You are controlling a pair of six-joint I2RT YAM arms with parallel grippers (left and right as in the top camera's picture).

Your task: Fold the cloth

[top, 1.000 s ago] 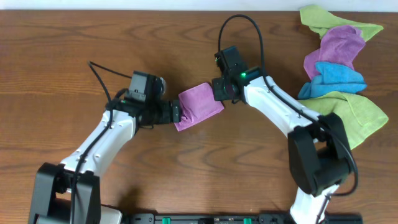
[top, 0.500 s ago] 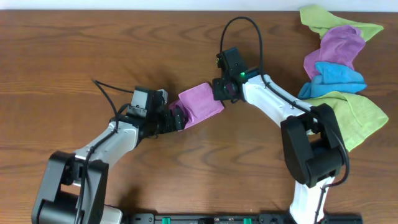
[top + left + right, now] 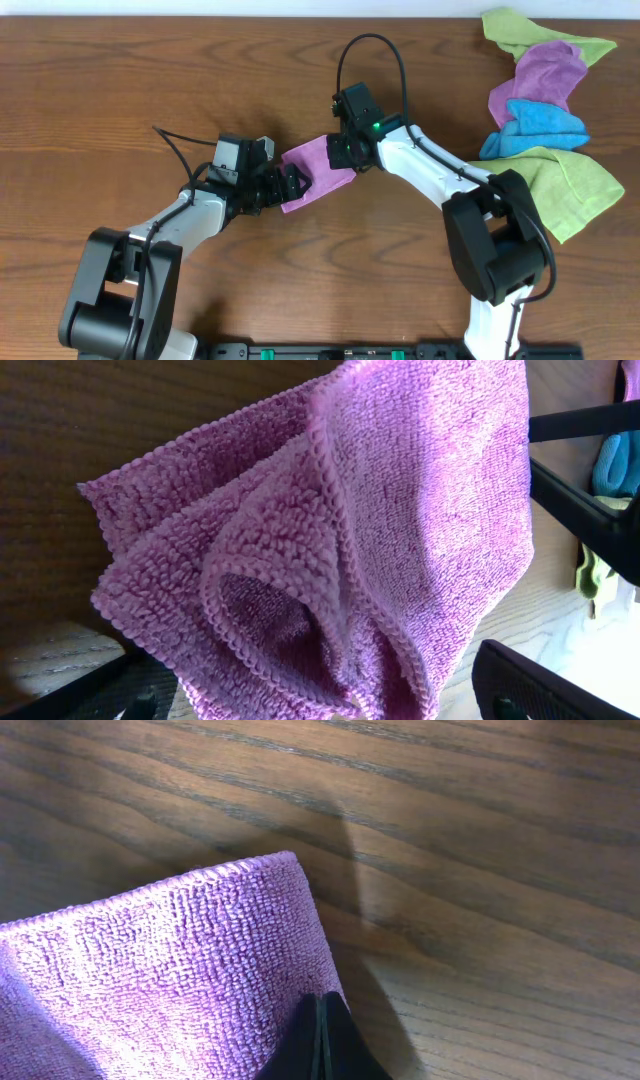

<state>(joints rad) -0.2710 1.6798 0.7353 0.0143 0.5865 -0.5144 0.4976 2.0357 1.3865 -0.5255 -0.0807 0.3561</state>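
Note:
The purple-magenta cloth (image 3: pixel 318 170) lies folded in several layers at the table's middle, between both grippers. It fills the left wrist view (image 3: pixel 330 550), where its layers gape open in a loop. My left gripper (image 3: pixel 290 185) is open, its fingers (image 3: pixel 320 695) spread wide on either side of the cloth's left end. My right gripper (image 3: pixel 345 155) is shut on the cloth's right edge (image 3: pixel 200 970). Its fingertips (image 3: pixel 320 1025) are pressed together there, and they hold that corner a little above the wood.
A pile of crumpled cloths sits at the back right: a green one (image 3: pixel 540 35), a mauve one (image 3: pixel 548 75), a blue one (image 3: pixel 540 125) and a second green one (image 3: pixel 580 185). The table is brown wood (image 3: pixel 120 80).
My right gripper has moved left with the cloth's edge, pushing the cloth narrower. My left arm has swung in closer to the cloth's left end.

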